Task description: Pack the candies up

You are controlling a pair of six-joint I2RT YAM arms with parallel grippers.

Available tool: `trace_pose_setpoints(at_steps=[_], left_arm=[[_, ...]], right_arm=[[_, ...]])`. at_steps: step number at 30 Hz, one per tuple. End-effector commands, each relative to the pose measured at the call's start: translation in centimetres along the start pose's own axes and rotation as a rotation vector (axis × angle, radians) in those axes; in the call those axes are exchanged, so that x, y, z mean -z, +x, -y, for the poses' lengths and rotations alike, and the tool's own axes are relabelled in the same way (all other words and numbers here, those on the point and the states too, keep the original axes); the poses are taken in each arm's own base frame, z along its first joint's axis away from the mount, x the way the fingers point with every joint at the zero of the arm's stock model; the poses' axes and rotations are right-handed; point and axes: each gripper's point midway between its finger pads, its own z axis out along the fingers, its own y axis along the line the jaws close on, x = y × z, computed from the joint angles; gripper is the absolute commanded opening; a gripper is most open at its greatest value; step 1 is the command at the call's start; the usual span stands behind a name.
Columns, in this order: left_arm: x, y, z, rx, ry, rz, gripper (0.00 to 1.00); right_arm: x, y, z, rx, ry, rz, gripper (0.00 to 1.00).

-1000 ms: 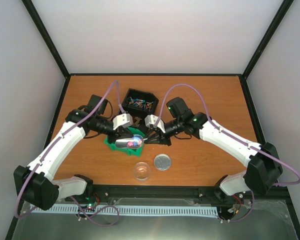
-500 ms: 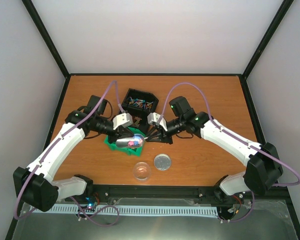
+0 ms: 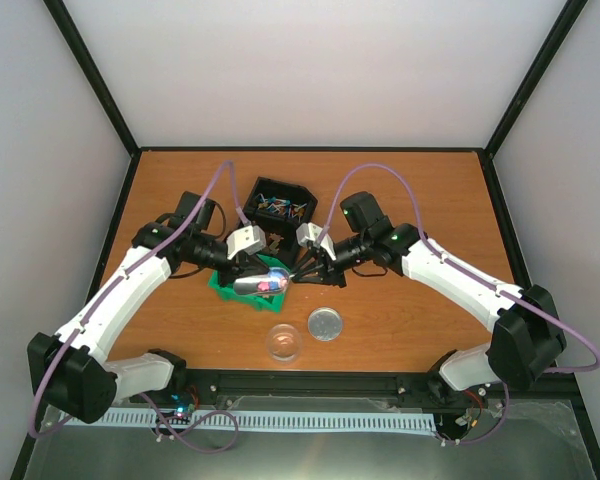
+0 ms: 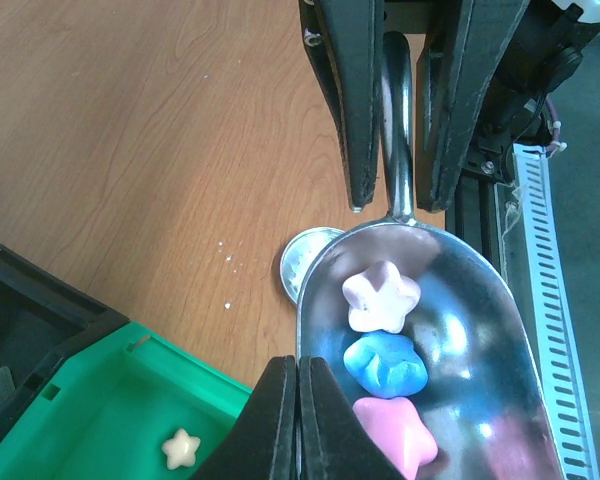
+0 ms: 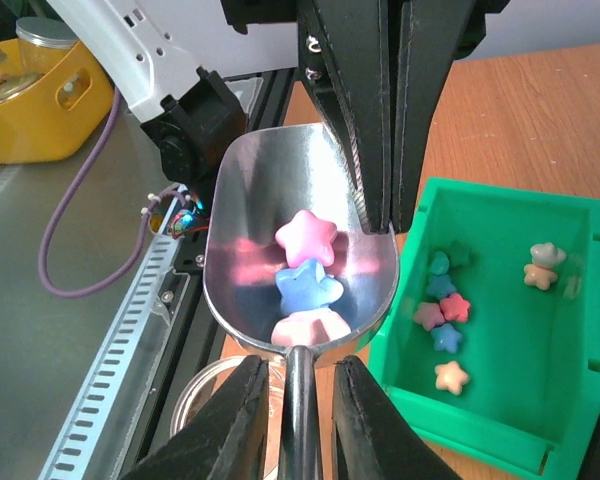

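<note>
Three candies (image 5: pixel 306 235) in scoop (image 5: pixel 235 200), others in bin (image 5: pixel 510 205)

The wooden table (image 3: pixel 410 190) carries green bin (image 3: pixel 218 289), black tray (image 3: pixel 257 190), lid (image 3: pixel 325 323), jar (image 3: pixel 283 343).

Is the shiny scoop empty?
No, three star candies lie inside the scoop: one pale, one blue and one pink.

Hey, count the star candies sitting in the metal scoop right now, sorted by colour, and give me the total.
In the metal scoop:
pink star candy: 1
blue star candy: 1
pale pink star candy: 1
Total: 3
</note>
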Motion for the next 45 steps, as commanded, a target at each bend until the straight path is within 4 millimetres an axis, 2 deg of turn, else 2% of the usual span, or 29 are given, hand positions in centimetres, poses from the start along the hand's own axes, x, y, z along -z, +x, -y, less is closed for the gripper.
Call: trace_pose_setpoints(at_steps=[1,6,11,12,14,16,21,27,28,29,33,45], left_arm=[[0.3,-1.3,0.6,-0.033,0.018,0.05,0.01],[0.2,-1.3,0.6,-0.029,0.016,0.051,0.01],[0.3,-1.3,0.2,-0.014,-0.009,0.047,0.03],[0.4,-1.4,0.0,0.0,-0.023,0.047,0.1],[0.5,-1.4,-0.5,0.031,-0.05,0.036,0.39],[0.7,-1.3,-0.6,0.051,-0.057,0.029,0.55],[1.9,-1.8,-1.2,0.116,-0.07,0.093,0.71],[4.1,-2.0,-3.1,0.185,-0.174,0.172,0.86],[4.5,-2.2,-3.3,0.186,-0.197,0.179,0.96],[4.6,-2.2,-3.5,0.19,-0.215,0.186,0.99],[5.1,-1.9,-4.5,0.22,-0.283,0.186,1.0],[5.5,-1.1,-6.4,0.244,-0.377,0.156,1.0]], right_arm=[[0.5,-1.3,-0.3,0.01,-0.015,0.04,0.17],[0.5,-1.2,-0.3,0.006,-0.016,0.04,0.04],[0.8,-0.9,-0.3,0.005,0.0,0.025,0.03],[1.0,-0.7,-0.2,0.003,0.007,0.018,0.03],[1.5,-0.4,-0.3,0.013,0.023,0.01,0.03],[2.2,-0.1,-0.7,0.027,0.033,0.008,0.03],[2.8,1.6,-2.5,0.076,0.025,-0.012,0.03],[2.9,5.4,-4.6,0.096,-0.006,-0.075,0.03],[3.0,5.9,-4.9,0.099,-0.01,-0.088,0.03],[3.1,6.4,-5.1,0.107,-0.009,-0.101,0.03],[3.4,8.0,-5.4,0.128,0.011,-0.166,0.03],[2.7,10.3,-5.7,0.156,0.039,-0.357,0.03]])
